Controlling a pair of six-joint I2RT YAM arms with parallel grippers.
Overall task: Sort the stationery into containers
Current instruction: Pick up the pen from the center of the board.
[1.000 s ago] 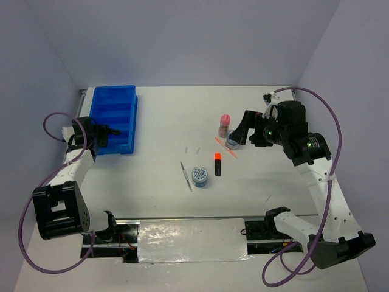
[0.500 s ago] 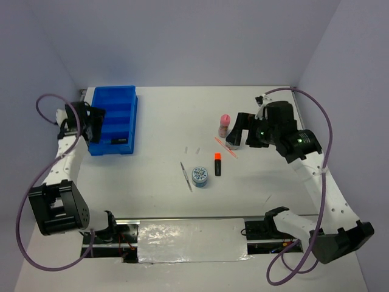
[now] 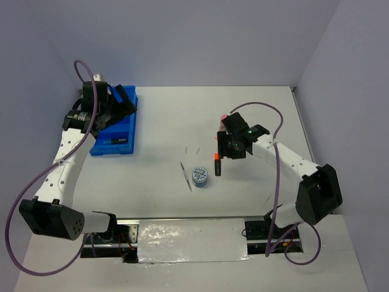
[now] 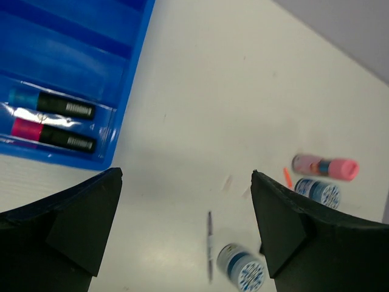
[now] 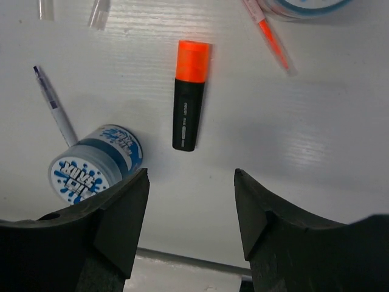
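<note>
The blue tray stands at the far left; in the left wrist view its near compartment holds a blue-capped highlighter and a pink-capped one. My left gripper hangs open and empty above the tray's right side. The orange-capped highlighter lies mid-table, close to my open, empty right gripper, which hovers above the table. One blue-white tub and the grey stick lie to its left. The pink-capped tube, second tub and orange stick lie beyond.
Two small clear bits lie on the white table between the tray and the loose items. A silver strip runs along the near edge between the arm bases. Walls close the back and both sides.
My left arm has risen and swung up over the tray's far right side. My right arm has swung left and down, from beside the tube to over the orange highlighter.
</note>
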